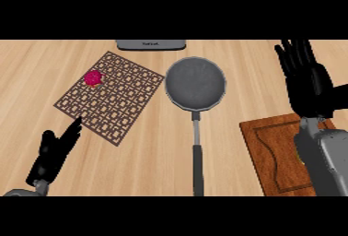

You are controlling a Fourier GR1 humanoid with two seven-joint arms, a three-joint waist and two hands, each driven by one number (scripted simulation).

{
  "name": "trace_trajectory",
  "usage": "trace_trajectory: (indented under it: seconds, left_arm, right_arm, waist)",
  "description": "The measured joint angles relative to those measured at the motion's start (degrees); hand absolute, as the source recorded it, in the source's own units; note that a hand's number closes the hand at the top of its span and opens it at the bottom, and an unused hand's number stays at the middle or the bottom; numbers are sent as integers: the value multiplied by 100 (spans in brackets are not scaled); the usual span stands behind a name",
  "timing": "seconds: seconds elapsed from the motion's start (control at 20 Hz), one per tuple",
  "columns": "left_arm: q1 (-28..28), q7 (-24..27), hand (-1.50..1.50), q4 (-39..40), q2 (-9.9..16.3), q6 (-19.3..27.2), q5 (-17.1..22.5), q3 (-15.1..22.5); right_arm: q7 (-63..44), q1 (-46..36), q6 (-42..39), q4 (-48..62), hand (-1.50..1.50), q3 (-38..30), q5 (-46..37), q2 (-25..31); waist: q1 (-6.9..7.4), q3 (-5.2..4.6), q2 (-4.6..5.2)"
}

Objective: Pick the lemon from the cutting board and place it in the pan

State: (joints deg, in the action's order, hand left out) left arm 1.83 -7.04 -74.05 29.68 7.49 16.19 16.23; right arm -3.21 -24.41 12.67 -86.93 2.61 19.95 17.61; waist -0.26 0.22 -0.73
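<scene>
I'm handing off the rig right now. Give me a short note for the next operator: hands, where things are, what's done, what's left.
Left hand: open, resting low at the left, holding nothing.
Right hand: open, fingers up, raised beyond the cutting board at the right; nothing seen in it.
Lemon: only a yellow sliver shows beside the right forearm, over the board; mostly hidden.
Pan: mid-counter, handle toward the robot, nothing in it.
Also there: a patterned mat at the left with a small pink item on it.
Done: nothing yet. Left: grasp the lemon, carry it left, set it in the pan.
</scene>
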Motion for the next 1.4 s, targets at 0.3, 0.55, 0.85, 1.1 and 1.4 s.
trace_trajectory:
  seconds: [0.3, 0.55, 0.85, 1.1, 1.4]
  left_arm:
    - [45, 179, 0, -493, 147, 462, -338, -189]
    - [-81, 330, 0, -660, 158, 696, -402, -318]
    - [-247, 392, 0, -938, 79, 884, -598, -200]
    - [-359, 347, 0, -1231, 50, 959, -730, -93]
    - [-347, 160, 0, -1478, -13, 993, -855, -10]
  right_arm:
    - [45, 622, 1097, 276, -150, -1143, -305, 453]
    - [-524, 1708, 2543, 1012, -150, -1866, -924, 733]
    - [-1649, 3251, 3301, 626, -150, -1587, -1663, 897]
    - [-3010, 4180, 2910, -300, -150, -1093, -2166, 1658]
    - [-4561, 4385, 1905, -1583, -150, -931, -2062, 2636]
  waist:
    - [-131, -8, 11]
    - [-404, -43, 21]
    - [-311, -64, 12]
    - [-154, -65, 34]
    - [-32, -48, 55]
